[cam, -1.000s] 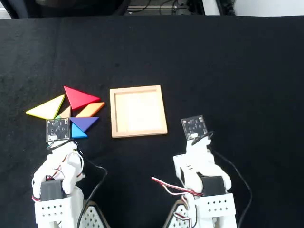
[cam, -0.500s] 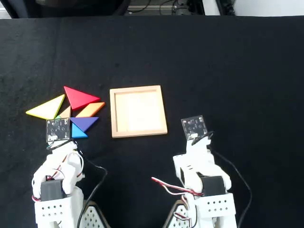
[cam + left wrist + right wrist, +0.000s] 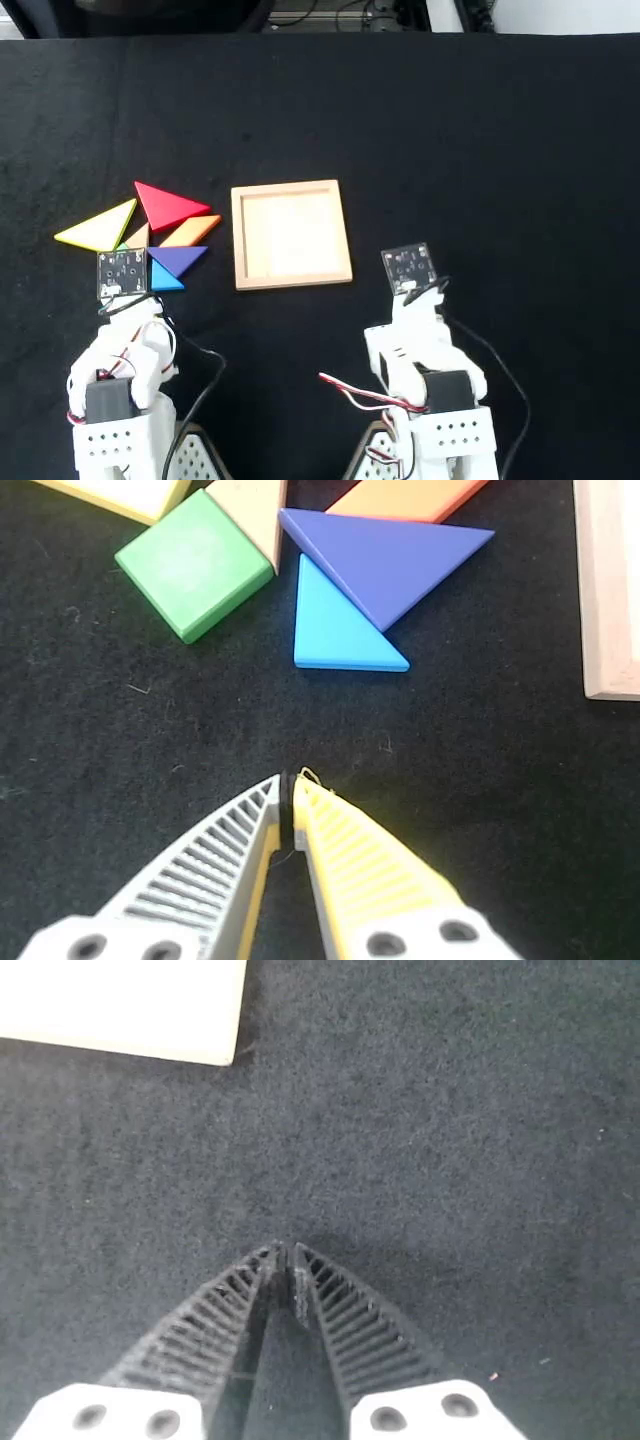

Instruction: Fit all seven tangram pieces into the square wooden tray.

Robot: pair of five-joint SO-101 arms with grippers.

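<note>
Black table (image 3: 500, 120), pieces (image 3: 165, 207) beside tray (image 3: 238, 240)

Five coloured wooden triangles (image 3: 168, 205), one green wooden square (image 3: 193, 562), one orange wooden parallelogram (image 3: 190, 231) and one square pale wooden tray (image 3: 290, 186) are lying out

Light was bright & even, approx. overhead. Black worktop (image 3: 480, 130) looked matte. Soft shadow sat by right gripper (image 3: 289, 1260); tray (image 3: 120, 1005) corner blew out white.

Place: prob. robotics lab bench.
Signs: black cloth table (image 3: 480, 130); cables (image 3: 330, 14) at far edge; white arm (image 3: 425, 350) w/ loose wires (image 3: 345, 388).
</note>
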